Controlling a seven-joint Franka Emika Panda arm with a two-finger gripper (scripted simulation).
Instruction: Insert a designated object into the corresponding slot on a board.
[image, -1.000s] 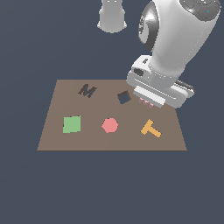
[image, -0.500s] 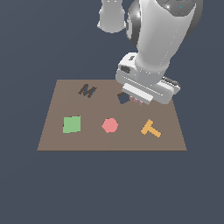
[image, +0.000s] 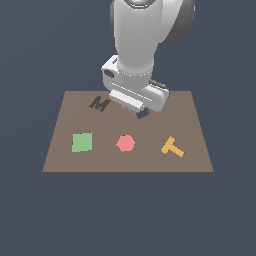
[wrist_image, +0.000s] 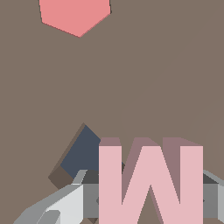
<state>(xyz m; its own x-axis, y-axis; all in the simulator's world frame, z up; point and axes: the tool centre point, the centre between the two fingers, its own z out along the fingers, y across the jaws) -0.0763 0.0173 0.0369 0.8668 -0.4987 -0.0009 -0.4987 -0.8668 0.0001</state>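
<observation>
Dark blue-grey floor, brown board (image: 190, 150) lying flat. Fingers (wrist_image: 148, 201) closed on pink M block (wrist_image: 151, 183), held above blue square cutout (wrist_image: 83, 153). M slot (image: 99, 103) just beside cutout. Step: carrying. Next: move over M slot, line up, lower.

simulated test scene, flat brown board (image: 200, 150), featureless dark blue-grey void, untextured renders

Flat even render lighting, no glare, sharp, shadows faint.
</observation>
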